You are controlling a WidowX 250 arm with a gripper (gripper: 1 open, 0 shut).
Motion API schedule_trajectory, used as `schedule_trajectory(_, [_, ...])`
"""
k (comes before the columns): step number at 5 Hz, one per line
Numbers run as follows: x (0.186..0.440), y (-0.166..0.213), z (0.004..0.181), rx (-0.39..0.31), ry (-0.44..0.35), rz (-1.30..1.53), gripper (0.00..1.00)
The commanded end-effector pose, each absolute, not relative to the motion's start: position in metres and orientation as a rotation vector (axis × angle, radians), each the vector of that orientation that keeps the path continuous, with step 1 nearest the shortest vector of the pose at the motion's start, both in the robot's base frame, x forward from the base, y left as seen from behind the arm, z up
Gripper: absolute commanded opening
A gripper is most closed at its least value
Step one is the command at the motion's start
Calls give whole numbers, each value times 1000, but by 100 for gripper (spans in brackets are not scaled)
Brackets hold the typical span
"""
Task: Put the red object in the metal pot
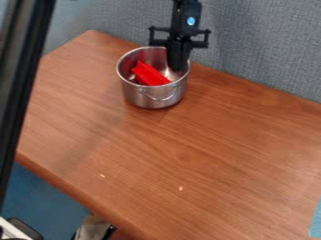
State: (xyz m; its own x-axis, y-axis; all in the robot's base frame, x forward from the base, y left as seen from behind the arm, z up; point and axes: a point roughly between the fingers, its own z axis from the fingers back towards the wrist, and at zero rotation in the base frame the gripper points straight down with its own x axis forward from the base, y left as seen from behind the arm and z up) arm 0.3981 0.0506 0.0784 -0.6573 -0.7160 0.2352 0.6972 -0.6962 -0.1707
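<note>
The one camera looks down at a slant from above the surface (175, 159), facing the grey wall (264, 42) behind it. It stands far enough back to take in the whole pot (154, 94), the wall and a surface edge. No second view shares the scene.
</note>
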Motion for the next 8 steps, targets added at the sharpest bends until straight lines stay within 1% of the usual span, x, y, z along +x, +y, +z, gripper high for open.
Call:
schedule_trajectory(1, [393,67,116,-190,63,-2399,0])
schedule_trajectory(4, [361,13,90,-279,44,-2353,0])
schedule_trajectory(6, [354,1,101,-159,54,-2356,0])
schedule_trajectory(8, [349,-7,86,-115,103,-2180,0])
